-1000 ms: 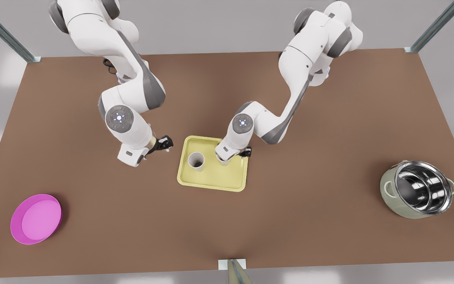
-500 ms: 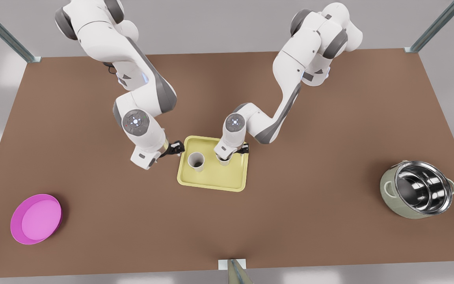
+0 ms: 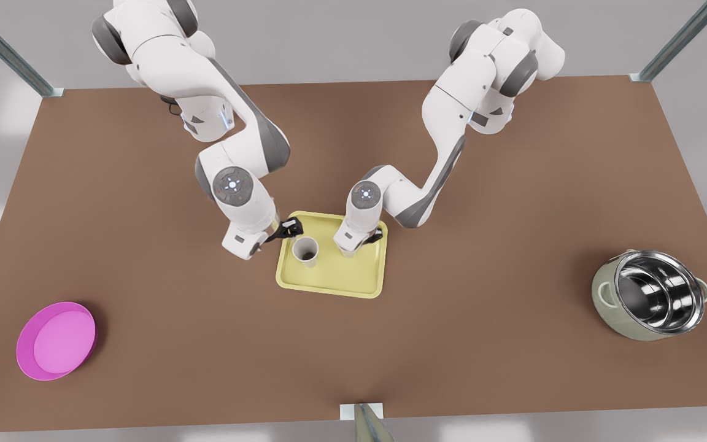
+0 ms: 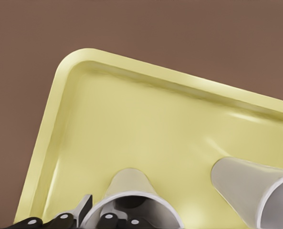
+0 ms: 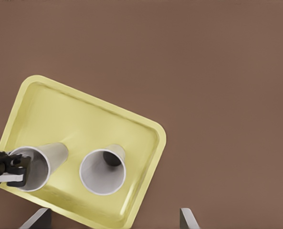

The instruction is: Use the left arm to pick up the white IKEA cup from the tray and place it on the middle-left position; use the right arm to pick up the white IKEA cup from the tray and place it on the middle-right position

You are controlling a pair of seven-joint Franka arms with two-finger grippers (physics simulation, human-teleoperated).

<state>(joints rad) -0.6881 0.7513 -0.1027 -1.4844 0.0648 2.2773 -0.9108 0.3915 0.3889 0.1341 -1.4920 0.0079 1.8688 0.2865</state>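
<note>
Two white cups stand upright on the pale yellow tray (image 3: pixel 335 279). My left gripper (image 3: pixel 292 233) has come in from the front view's left to the left cup (image 3: pixel 305 250). In the left wrist view the left gripper (image 4: pixel 96 214) is open, with one finger outside and one inside the rim of that cup (image 4: pixel 129 181); the other cup (image 4: pixel 246 186) stands beside it. My right gripper (image 5: pixel 115 220) hangs open above the right cup (image 5: pixel 103 174), and its hand covers most of that cup (image 3: pixel 347 252) in the front view. The brown table (image 3: pixel 206 288) beside the tray carries no marks.
A magenta bowl (image 3: pixel 56 341) sits near the table's front corner on the front view's left. A steel pot (image 3: pixel 651 294) stands far out on the front view's right. Both arms' elbows rise behind the tray.
My left arm swung toward the tray from the front view's left, and its gripper reached the left cup's rim. The right gripper stayed over the right cup while its elbow shifted a little.
</note>
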